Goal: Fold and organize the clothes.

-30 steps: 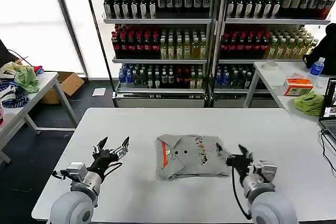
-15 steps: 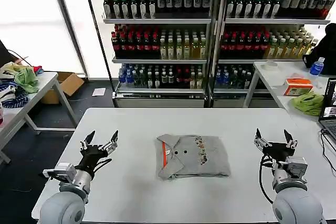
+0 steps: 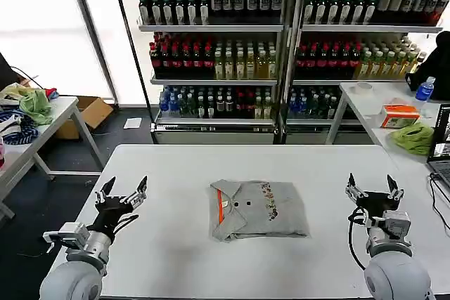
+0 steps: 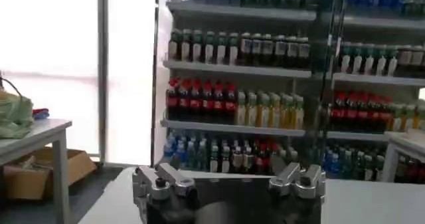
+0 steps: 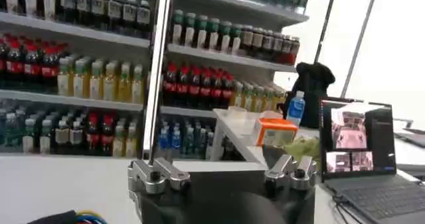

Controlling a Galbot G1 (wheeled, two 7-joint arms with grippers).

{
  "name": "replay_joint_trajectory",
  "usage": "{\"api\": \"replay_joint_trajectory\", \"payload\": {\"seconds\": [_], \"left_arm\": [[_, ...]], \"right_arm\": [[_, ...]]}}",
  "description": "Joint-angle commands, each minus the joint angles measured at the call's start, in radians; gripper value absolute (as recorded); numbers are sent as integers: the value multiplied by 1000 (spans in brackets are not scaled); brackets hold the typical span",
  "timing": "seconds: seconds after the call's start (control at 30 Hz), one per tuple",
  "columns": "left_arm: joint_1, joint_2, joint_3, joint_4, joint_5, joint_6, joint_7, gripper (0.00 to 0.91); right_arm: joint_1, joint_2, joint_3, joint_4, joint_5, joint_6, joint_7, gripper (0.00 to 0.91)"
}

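At the far left a side table [image 3: 56,114] carries a green cloth [image 3: 35,105] and some striped fabric [image 3: 20,133], with a cardboard box [image 3: 90,112] on the floor behind it.

On the white table [image 3: 176,173] the left gripper [image 3: 121,193] hangs over the left edge, well apart from the clothing. Its fingers [image 3: 141,189] are spread wide and hold nothing. In the left wrist view the same gripper [image 4: 229,182] shows both finger bases apart, pointed toward the drink shelves [image 4: 265,72].

The shirt [image 3: 257,209] lies folded at the middle of the table, roughly between the two grippers and touching neither. It is light grey, with a collar [image 3: 226,194] and an orange stripe [image 3: 221,208] at its left side, two dark buttons beside that, and a small multicoloured print [image 3: 270,201] right of centre. The fold looks neat, though its lower edge appears slightly uneven, perhaps a layer peeking out.

The right gripper [image 3: 373,192] hangs near the table's right edge, well clear of the shirt, fingers likewise spread and empty. In the right wrist view this gripper [image 5: 224,173] faces the shelves, with a laptop [image 5: 362,155] beside it.

Farther right, a second table [image 3: 373,103] holds an orange box [image 3: 399,115], another green cloth [image 3: 415,137] and a blue bottle [image 3: 425,89].
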Motion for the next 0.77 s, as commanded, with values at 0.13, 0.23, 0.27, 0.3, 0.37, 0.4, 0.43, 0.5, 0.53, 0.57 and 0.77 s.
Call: {"api": "replay_joint_trajectory", "payload": {"seconds": [0.13,0.23,0.27,0.3,0.37,0.4,0.43,0.5,0.53,0.57,0.77], "left_arm": [[10,-10,-39,-4,85,-11,80,907],[14,-7,-55,-14,80,0,73,907],[14,-6,-57,-19,76,5,69,907],[14,-6,-58,-21,77,7,68,907],[12,-9,-54,-21,78,7,65,907],[9,-13,-51,-20,78,8,64,907],[2,-17,-41,-16,79,8,61,907],[-6,-21,-29,-9,80,8,57,907],[-11,-24,-20,-7,81,8,56,907],[-13,-26,-18,-6,81,8,55,907],[-20,-24,-5,-4,79,5,56,907]], "right_arm": [[-17,5,16,2,-36,2,-16,907],[-25,0,30,4,-37,1,-30,907],[-27,-2,33,0,-38,1,-35,907],[-30,-3,35,-4,-38,2,-37,907],[-33,-1,40,-3,-38,11,-45,907],[-39,2,43,3,-37,18,-52,907],[-41,6,45,11,-35,19,-59,907],[-42,14,45,21,-37,22,-65,907],[-42,17,43,25,-40,22,-68,907],[-43,18,43,28,-40,22,-69,907],[-60,18,40,38,-57,30,-88,907]]}}
